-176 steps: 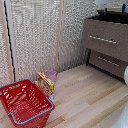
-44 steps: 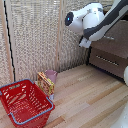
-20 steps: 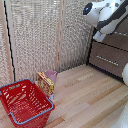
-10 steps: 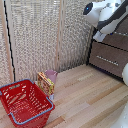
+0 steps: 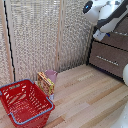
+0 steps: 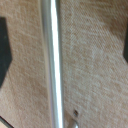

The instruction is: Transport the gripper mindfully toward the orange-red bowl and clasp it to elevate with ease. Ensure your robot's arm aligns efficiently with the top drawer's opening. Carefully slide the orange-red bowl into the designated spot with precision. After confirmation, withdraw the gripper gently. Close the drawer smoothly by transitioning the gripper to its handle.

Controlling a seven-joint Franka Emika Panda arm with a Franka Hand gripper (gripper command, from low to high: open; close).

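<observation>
Pale wood flooring (image 5: pixel 85 95) and a wall of woven blinds (image 5: pixel 45 35) frame your workspace, with the dark-brown cabinet at the exterior view's right. Start from the handle (image 6: pixel 54 60): in the wrist view it runs as a slim silver bar straight across the brown drawer front (image 6: pixel 95 55), sitting between the two dark fingers (image 6: pixel 5 45) at the picture's edges. The fingers stand apart with the bar in the gap, nothing clamped. The robot's arm (image 5: pixel 107 15) hangs high at the cabinet, covering the top drawer, so you cannot see from outside how far that drawer stands out. The orange-red bowl shows in neither view; judge it as already stowed, though you cannot confirm that. So you look to be done with the last step, closing the drawer. Next you'd want to keep the bar centred between the fingers, let go of it fully, and back straight away without skewing. The red basket (image 5: pixel 22 102), the small pink cup (image 5: pixel 51 76) and the box (image 5: pixel 45 82) sit close together, down on the floor
</observation>
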